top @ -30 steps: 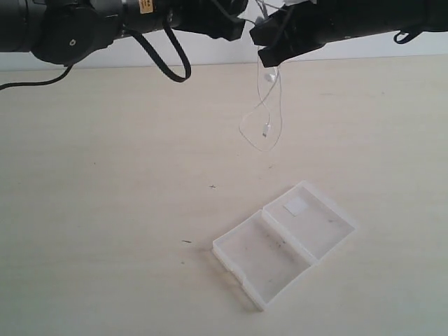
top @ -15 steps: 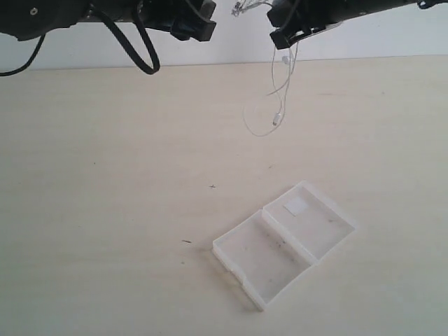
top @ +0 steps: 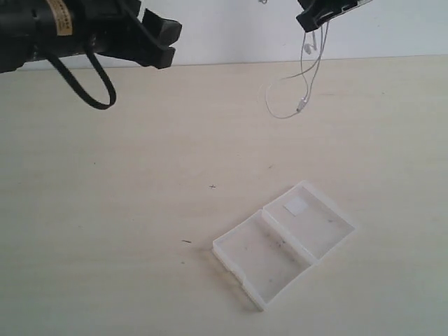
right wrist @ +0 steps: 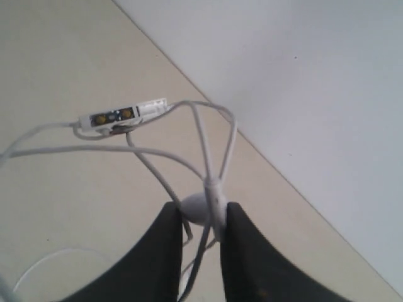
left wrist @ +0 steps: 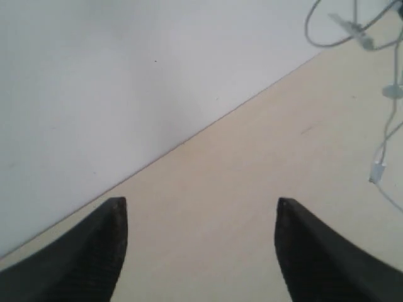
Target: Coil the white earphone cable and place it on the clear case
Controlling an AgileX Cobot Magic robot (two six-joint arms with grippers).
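On the left, raised above the surface: black two-fingered left gripper, jaws spread wide with nothing between them, well apart from everything the task needs. Further right, near the top edge: black right gripper, jaws pinched together on the thin white earphone cable, clamping it at what looks like a small white earbud in the wrist view. Dangles from there in a few loose strands and one open loop, with the inline remote piece hanging free; lowest part well above the table. Judged as barely coiled at best: slack loops, no tidy ring. Below the cable and well apart from it: shallow clear plastic case of two hinged halves, lying open and flat, small white patch in the farther half, cable not yet on it. Left to do, by the look of it: gather the strands into a coil, carry it over, set it on the case. Underneath, a pale beige matt tabletop with a few tiny dark specks; behind, a plain white wall meeting the table's far edge.
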